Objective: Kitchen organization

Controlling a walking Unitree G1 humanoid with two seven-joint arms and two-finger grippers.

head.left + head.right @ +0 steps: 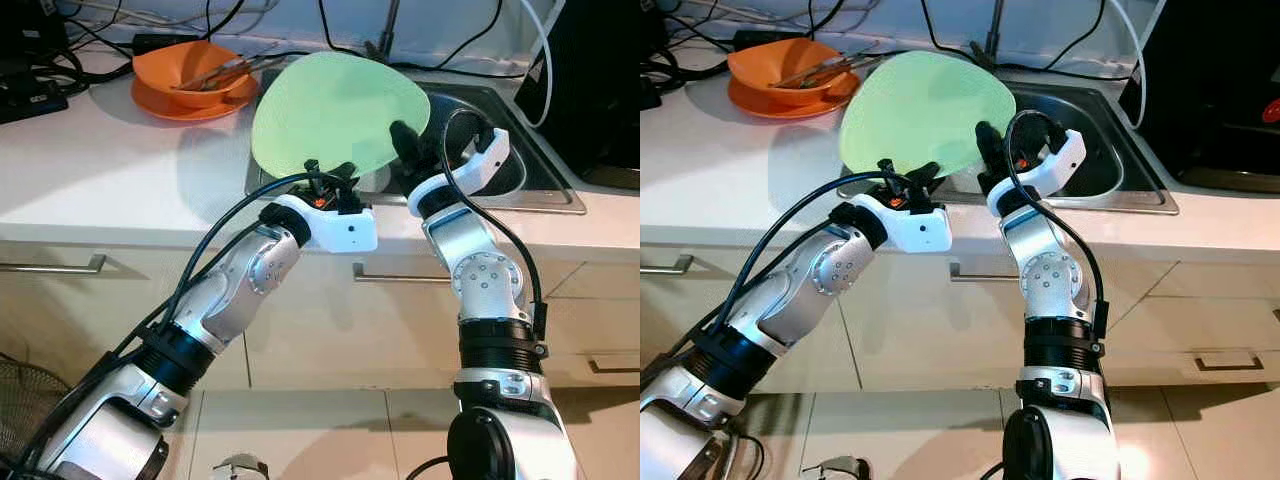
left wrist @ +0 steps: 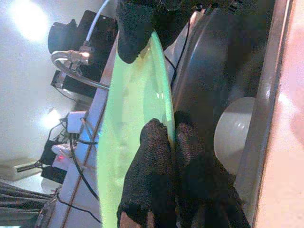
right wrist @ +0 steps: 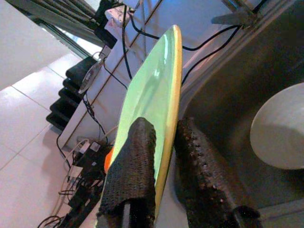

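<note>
A large light green plate (image 1: 335,105) stands tilted on edge over the left rim of the steel sink (image 1: 520,185). My left gripper (image 1: 332,170) is shut on the plate's lower edge, its black fingers (image 2: 152,171) pinching the rim from both sides. At the plate's right edge, my right gripper (image 1: 405,140) is also shut on it, with one finger (image 3: 135,161) on the face and one behind. A white dish (image 3: 280,128) lies in the sink basin beneath the plate.
An orange bowl (image 1: 195,65) with utensils sits on an orange plate at the counter's back left. Cables run along the back wall, by the faucet (image 1: 385,40). A black appliance (image 1: 600,90) stands right of the sink. Drawer fronts with handles (image 1: 55,266) are below.
</note>
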